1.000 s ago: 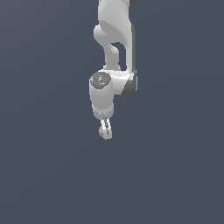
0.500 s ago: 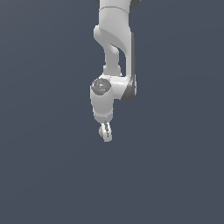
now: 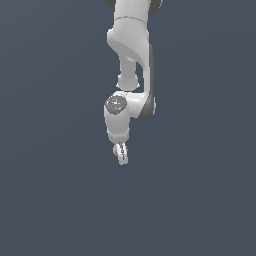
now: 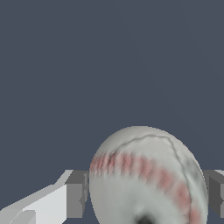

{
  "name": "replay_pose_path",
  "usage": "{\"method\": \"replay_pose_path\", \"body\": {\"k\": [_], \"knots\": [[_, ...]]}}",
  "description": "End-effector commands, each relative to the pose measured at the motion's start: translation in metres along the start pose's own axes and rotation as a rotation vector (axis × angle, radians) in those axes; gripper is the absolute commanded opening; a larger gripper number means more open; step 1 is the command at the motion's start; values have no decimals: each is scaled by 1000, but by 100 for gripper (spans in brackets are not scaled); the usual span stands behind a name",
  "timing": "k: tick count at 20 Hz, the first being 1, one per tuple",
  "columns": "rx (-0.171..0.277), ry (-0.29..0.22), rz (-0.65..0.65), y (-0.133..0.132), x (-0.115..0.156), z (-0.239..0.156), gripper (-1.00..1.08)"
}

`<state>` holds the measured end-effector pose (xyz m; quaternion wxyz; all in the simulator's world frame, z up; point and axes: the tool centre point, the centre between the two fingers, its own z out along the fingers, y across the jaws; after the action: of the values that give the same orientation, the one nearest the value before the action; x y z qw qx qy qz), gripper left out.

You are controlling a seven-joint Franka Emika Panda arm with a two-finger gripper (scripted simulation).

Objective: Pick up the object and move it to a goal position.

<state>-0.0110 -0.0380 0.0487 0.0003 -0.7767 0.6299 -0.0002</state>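
The pale grey-white ball (image 4: 146,179) with faint reddish stitch marks fills the space between my gripper's two fingers in the wrist view, close to the grey pads (image 4: 78,199) on both sides. In the exterior view my gripper (image 3: 121,154) hangs below the white arm, fingers pointing down, held in the air over the dark grey surface. The ball (image 3: 120,149) shows there only as a small pale spot between the fingers. The gripper is open around the ball.
A plain dark grey-blue surface (image 3: 50,200) lies all around. The white arm (image 3: 131,60) reaches down from the top of the exterior view.
The arm and the gripper have moved slightly down around the ball, the wrist drifting a little toward the exterior view's right and down. The gripper is still open around the ball.
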Motion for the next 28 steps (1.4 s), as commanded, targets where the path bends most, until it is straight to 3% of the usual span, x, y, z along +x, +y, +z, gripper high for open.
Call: {"method": "replay_pose_path", "body": {"k": [1, 15, 28], "knots": [[-1, 0, 0, 0, 0, 1, -100], [1, 0, 0, -4, -6, -17, -100], [-1, 2, 2, -31, -43, -125, -100]]}}
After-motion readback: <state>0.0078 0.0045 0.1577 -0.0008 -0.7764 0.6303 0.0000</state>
